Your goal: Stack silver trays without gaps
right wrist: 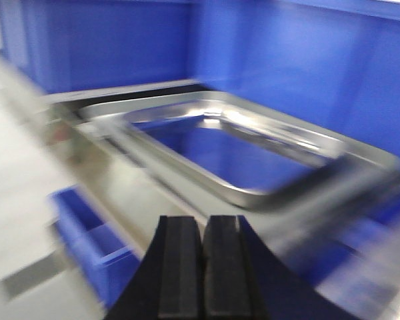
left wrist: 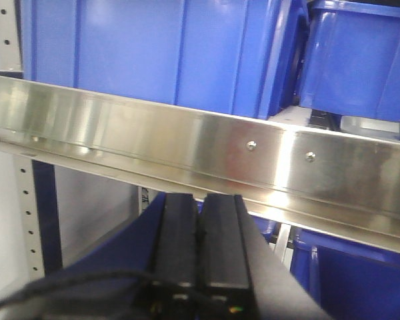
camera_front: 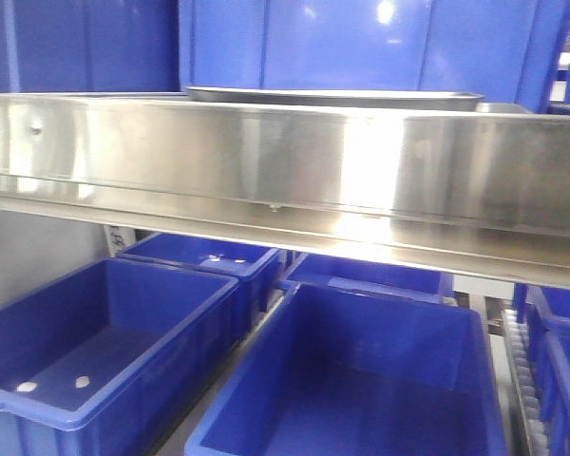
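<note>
A silver tray (right wrist: pixel 233 143) lies on the shelf ahead of my right gripper (right wrist: pixel 203 223), seen from above and blurred; its shiny floor reflects the blue bins. My right gripper is shut and empty, short of the tray's near rim. In the front view only the rim of a silver tray (camera_front: pixel 332 95) shows above the steel rail. My left gripper (left wrist: pixel 201 200) is shut and empty, below the rail. A tray's grey corner (left wrist: pixel 377 127) shows at the right edge of the left wrist view. I cannot tell how many trays there are.
A long steel rail with screws (camera_front: pixel 285 171) runs across the shelf front, also in the left wrist view (left wrist: pixel 187 140). Deep blue bins (camera_front: pixel 361 38) stand behind the tray. More open blue bins (camera_front: pixel 104 351) sit on the level below.
</note>
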### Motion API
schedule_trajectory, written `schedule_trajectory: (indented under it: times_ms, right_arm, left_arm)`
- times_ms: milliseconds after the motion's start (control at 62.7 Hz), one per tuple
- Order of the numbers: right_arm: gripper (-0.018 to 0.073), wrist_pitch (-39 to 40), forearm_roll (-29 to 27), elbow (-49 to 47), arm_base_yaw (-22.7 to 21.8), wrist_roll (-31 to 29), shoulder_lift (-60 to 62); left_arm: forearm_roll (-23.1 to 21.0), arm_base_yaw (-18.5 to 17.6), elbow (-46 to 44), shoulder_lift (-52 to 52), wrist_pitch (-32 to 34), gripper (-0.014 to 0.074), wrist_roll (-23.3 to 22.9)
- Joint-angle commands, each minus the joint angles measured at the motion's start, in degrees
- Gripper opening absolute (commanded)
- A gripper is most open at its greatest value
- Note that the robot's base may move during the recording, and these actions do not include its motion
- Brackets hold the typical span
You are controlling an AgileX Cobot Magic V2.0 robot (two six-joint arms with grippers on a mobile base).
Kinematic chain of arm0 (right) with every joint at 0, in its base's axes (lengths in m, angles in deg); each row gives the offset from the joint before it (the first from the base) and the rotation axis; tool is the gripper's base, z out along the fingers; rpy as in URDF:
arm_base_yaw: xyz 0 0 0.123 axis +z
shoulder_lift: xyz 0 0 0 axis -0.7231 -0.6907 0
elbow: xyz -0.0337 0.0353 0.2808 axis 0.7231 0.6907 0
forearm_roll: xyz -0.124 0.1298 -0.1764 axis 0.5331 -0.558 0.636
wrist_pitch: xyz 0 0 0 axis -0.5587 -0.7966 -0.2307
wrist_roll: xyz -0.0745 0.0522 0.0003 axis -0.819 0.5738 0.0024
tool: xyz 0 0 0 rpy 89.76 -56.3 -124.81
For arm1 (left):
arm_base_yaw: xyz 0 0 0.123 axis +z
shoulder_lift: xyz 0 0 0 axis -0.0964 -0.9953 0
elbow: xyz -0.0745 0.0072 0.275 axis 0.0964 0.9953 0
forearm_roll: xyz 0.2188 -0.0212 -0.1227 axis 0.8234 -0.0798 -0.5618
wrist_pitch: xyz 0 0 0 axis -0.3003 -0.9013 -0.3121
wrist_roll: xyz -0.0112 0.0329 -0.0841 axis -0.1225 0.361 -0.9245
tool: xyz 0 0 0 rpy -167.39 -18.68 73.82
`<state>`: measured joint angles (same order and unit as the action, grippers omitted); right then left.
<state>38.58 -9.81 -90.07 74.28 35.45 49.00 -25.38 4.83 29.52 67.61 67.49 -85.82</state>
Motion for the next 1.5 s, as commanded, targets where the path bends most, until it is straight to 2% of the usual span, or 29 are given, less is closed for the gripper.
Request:
schedule_trajectory:
  times_ms: [0,144,383,670,941,1117,1276,1483]
  right_arm:
    - [0.0051,5.46,-1.63,1.00,-4.19,-0.56,3.86]
    - [0.0051,5.39,-1.72,5.43,-10.41,-0.56,12.16]
    - [0.0051,5.19,-1.72,10.28,-15.07,-2.32,16.95]
    - [0.0051,5.86,-3.31,15.82,-24.14,-3.56,21.96]
    - [0.0051,5.12,-3.36,18.67,-24.68,-5.56,25.12]
    - [0.0051,5.23,-6.04,18.67,-27.73,-5.63,25.05]
    - [0.0051,5.50,-6.18,18.67,-30.77,-6.46,25.05]
    - [0.0051,5.44,-6.18,18.67,-30.97,-6.54,25.05]
  left_arm:
    - [-0.08,0.03,-0.21,0.78,4.53,-0.0048,0.24]
    - [-0.08,0.03,-0.21,0.78,4.53,-0.0048,0.24]
    - [-0.08,0.03,-0.21,0.78,4.53,-0.0048,0.24]
    - [-0.08,0.03,-0.21,0.78,4.53,-0.0048,0.24]
    - [-0.08,0.03,-0.21,0.78,4.53,-0.0048,0.24]
    - [-0.08,0.03,-0.21,0.78,4.53,-0.0048,0.24]
    - [-0.08,0.03,-0.21,0.78,4.53,-0.0048,0.24]
    - [-0.08,0.03,-0.21,0.78,4.53,-0.0048,0.24]
